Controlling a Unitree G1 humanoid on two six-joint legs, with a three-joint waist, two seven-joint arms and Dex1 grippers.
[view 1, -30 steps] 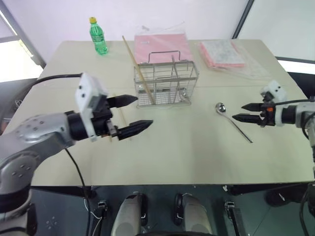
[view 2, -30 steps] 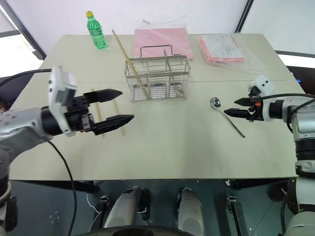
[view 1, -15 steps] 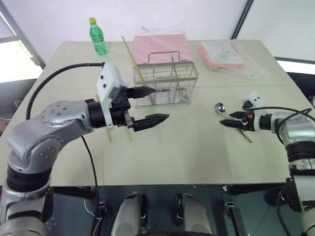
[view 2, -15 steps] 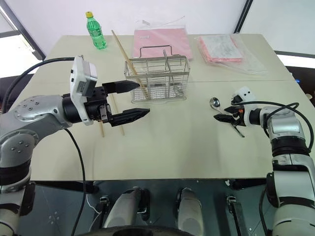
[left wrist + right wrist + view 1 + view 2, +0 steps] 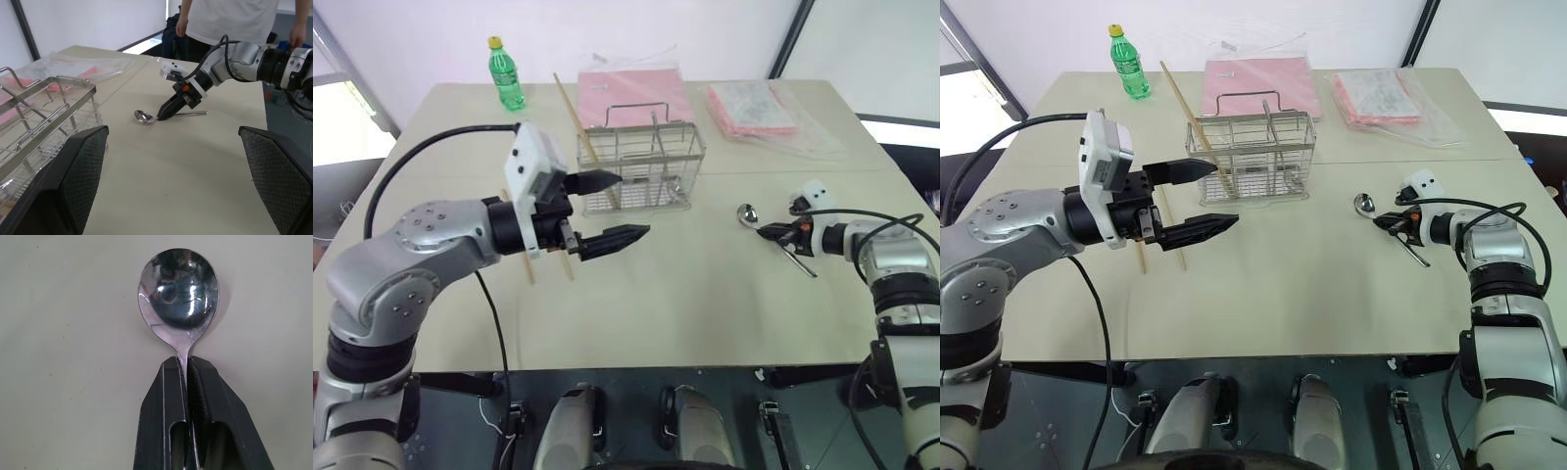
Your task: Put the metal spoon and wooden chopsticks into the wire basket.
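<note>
now the right gripper (image 5: pixel 185 377) is clamped on the neck of the metal spoon (image 5: pixel 179 293), whose bowl lies on the table (image 5: pixel 685 284) just past its fingertips; a second ago it hung open above the handle. left gripper (image 5: pixel 607 208) is spread wide, holding nothing, shifted up beside the wire basket (image 5: pixel 641 166). one of the wooden chopsticks (image 5: pixel 576 113) leans in the basket, two lie under the left gripper.

Your right gripper (image 5: pixel 185 377) has dropped to the table and closed on the spoon (image 5: pixel 179 293), pinching the handle just behind the bowl. Your left gripper (image 5: pixel 612 209), jaws wide, has swung in beside the basket (image 5: pixel 641 166) front.
</note>
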